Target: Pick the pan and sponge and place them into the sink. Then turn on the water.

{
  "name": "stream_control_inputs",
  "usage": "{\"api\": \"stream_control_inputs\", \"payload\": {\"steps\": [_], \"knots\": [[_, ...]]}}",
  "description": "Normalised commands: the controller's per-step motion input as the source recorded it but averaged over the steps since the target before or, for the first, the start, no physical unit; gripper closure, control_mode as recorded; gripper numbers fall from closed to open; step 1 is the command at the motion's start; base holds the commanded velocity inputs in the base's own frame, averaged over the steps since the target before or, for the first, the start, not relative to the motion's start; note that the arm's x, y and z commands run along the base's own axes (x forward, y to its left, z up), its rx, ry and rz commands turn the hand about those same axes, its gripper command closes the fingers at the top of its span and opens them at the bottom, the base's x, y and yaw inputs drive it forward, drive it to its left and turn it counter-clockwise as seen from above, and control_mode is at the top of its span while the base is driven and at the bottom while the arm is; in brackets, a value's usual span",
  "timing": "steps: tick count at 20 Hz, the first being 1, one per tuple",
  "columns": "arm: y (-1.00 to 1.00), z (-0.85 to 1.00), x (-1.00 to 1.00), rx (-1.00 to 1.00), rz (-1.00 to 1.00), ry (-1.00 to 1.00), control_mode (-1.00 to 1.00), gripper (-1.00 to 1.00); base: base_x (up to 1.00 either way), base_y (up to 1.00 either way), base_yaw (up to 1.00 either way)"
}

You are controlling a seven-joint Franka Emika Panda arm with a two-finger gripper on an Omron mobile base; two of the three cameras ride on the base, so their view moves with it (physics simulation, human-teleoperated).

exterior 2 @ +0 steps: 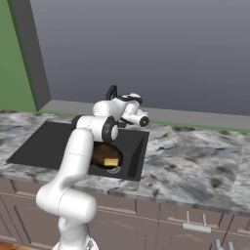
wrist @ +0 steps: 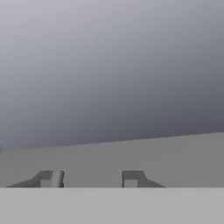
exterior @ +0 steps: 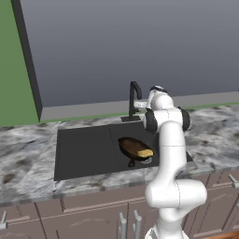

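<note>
Left base view: we see the pan (exterior: 134, 147) lying in the sink (exterior: 84, 151), at the basin's 3 o'clock end, with the sponge (exterior: 145, 152) resting on the pan's near rim. The arm reaches toward the faucet (exterior: 134, 99) at the sink's 12 o'clock edge. No water falls from the spout. We judge the risk to be a glancing push: if the hand meets the faucet's neck and not its lever, the tap stays off, or the spout swings away from the basin.

Right base view: we see the gripper (exterior 2: 144, 121) pointing toward 12 o'clock beside the faucet (exterior 2: 112, 93), near it, though we cannot tell whether it touches. The pan (exterior 2: 105, 155) and sponge (exterior 2: 111, 161) sit together by the drain. The marbled grey tabletop (exterior 2: 195, 156) runs wide toward 3 o'clock, over brown cabinet fronts.

Hand view: we look along the two dark fingertips (wrist: 52, 178) at a plain grey wall (wrist: 112, 65) and pale ledge. The jaws stand apart with nothing between them, at a moderate gap; a lever could slip through it.
</note>
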Motion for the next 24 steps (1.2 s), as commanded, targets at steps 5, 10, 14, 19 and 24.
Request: {"api": "stream_control_inputs", "payload": {"steps": [5, 10, 14, 19, 24], "knots": [[-0.21, -0.15, -0.01, 0.02, 0.0, 0.06, -1.0, 1.0, 0.0, 0.0, 0.0], [-0.22, -0.19, 0.0, 0.01, 0.0, 0.07, -1.0, 1.0, 0.0, 0.0, 0.0], [-0.32, -0.19, 0.0, 0.01, 0.0, 0.08, -1.0, 1.0, 0.0, 0.0, 0.0], [-0.32, -0.18, 0.0, 0.01, 0.0, 0.09, -1.0, 1.0, 0.0, 0.0, 0.0], [-0.27, -0.21, 0.0, 0.0, 0.0, 0.12, -1.0, 1.0, 0.0, 0.0, 0.0]]}}
